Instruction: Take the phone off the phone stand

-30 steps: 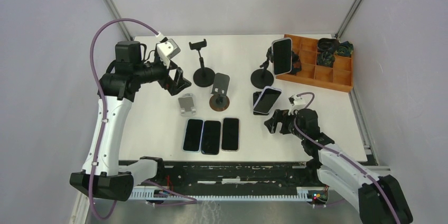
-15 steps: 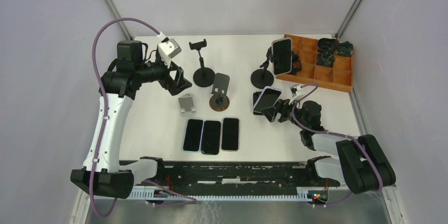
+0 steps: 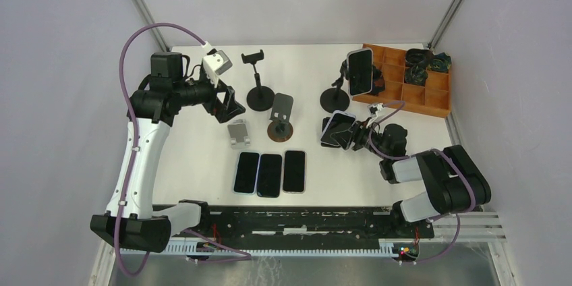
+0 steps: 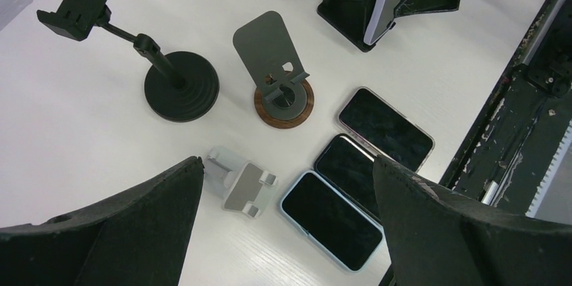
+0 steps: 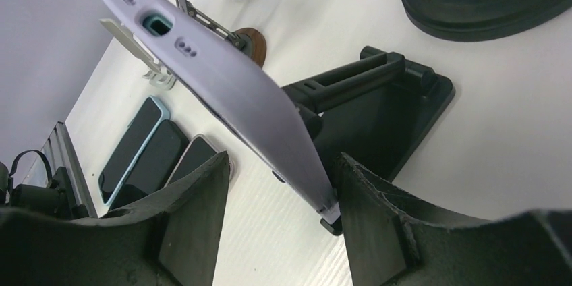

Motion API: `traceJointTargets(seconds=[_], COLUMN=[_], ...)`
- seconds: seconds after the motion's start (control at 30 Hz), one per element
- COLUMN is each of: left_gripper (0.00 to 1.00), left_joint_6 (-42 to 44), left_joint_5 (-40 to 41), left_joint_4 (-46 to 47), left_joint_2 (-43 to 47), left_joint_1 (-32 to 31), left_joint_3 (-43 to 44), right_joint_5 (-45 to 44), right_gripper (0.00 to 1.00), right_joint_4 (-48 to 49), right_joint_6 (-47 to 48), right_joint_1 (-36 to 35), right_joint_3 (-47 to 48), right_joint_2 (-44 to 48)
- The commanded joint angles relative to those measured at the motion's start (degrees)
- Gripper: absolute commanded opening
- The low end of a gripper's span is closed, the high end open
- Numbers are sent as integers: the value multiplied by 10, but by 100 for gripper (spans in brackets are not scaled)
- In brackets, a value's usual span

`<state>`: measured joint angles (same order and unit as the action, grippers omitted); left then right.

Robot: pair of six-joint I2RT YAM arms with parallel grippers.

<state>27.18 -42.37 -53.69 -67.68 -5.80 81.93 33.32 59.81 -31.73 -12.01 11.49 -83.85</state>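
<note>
A phone in a lavender case leans on a black folding stand at centre right. In the right wrist view the phone slants over the stand. My right gripper is open, and in its wrist view the jaws stand on either side of the phone's lower end, with the right finger close against it. My left gripper is open and empty, held high over the left half of the table. Its wrist view also shows the phone.
A second phone is clamped on a tall black stand at the back. Three phones lie flat near the front. Empty stands: a tall clamp one, a round wooden-based one and a small grey one. An orange compartment tray sits at back right.
My right gripper has moved away from the front edge toward the black stand and now straddles the phone's lower end. The left arm has barely moved.
</note>
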Motion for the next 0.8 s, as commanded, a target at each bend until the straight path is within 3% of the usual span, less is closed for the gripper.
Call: traceJointTargets(seconds=[0.0, 0.23, 0.33, 0.57, 0.67, 0.77], left_gripper=[100, 100, 100, 100, 100, 100], left_joint_6=[12, 13, 13, 23, 24, 26], left_joint_5=[-18, -19, -19, -21, -30, -41], left_joint_4=[1, -1, -3, -12, -14, -18], left_joint_2=[0, 2, 2, 2, 3, 5], left_joint_1=[2, 1, 2, 2, 2, 2], left_joint_3=[22, 20, 20, 17, 12, 3], right_joint_5=[28, 24, 23, 14, 13, 17], right_gripper=[63, 57, 46, 11, 1, 0], right_joint_4=[62, 94, 102, 99, 90, 88], right_joint_6=[0, -2, -3, -12, -18, -31], right_joint_1=[-7, -20, -36, -68, -78, -92], right_joint_3=[26, 34, 43, 44, 44, 42], right_joint_2=[-24, -72, -82, -48, -28, -5])
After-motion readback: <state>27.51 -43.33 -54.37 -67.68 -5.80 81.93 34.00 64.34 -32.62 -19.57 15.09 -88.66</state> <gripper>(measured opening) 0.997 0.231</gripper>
